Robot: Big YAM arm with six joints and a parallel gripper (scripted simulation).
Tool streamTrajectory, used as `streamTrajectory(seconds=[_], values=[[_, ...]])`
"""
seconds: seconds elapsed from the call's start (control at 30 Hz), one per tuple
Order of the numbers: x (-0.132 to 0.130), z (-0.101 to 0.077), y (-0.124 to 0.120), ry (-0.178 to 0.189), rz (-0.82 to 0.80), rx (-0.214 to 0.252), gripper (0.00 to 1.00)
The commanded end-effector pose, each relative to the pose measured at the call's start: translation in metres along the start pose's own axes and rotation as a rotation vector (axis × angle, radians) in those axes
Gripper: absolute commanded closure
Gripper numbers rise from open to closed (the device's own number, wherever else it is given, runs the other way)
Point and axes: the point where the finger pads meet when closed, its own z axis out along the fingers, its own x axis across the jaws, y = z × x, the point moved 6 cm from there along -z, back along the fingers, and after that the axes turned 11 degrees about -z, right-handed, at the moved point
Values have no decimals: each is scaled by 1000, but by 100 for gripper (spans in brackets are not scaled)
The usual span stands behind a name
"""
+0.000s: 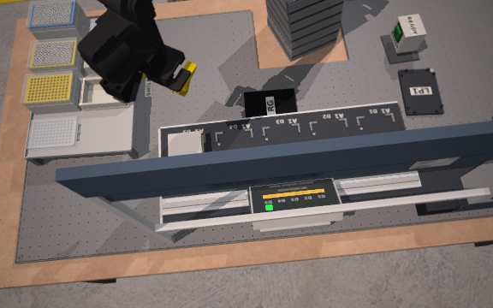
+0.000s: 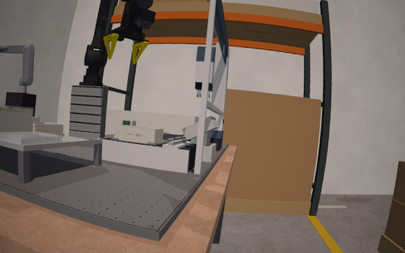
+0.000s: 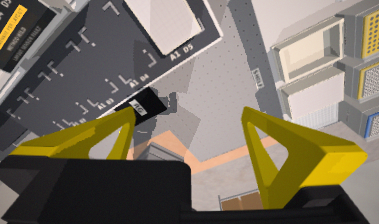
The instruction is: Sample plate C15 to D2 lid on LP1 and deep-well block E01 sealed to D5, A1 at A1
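Observation:
My gripper [image 1: 181, 79] [image 2: 125, 48] [image 3: 188, 112] is open and empty. It hangs high over the bare plate between the SHELF [image 1: 105, 134] and the deck strip [image 1: 336, 128], tilted. A white sealed block [image 1: 185, 143] [image 3: 162, 22] [image 2: 138, 133] lies inside the brackets of D5 at the strip's left end. A clear lidded plate [image 1: 52, 133] [image 2: 28, 137] lies flat at the near end of the SHELF; I cannot read its label. D1 to D4 are empty. The black lid park LP1 [image 1: 420, 91] is empty. The regrip nest RG [image 1: 270, 103] [image 3: 142, 104] is empty.
Three tip racks [image 1: 49, 87] [image 3: 375, 30] and an open cream reservoir [image 1: 101, 91] [image 3: 310, 47] stand on the SHELF. A blue gantry beam [image 1: 272, 158] spans the deck. The READY key [image 1: 409, 30] stands at the back right. The arm's grey base [image 1: 304, 26] is behind RG.

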Motion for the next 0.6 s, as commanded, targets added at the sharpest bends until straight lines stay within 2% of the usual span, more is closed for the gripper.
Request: streamTrajectory(seconds=[0.0,0.23,0.37,0.57], values=[[-3,-17,8,-14,102,-45,0],[-3,-17,8,-11,242,-46,0],[-3,-17,8,-11,248,-46,0],[-17,-10,-26,-13,381,-49,0]])
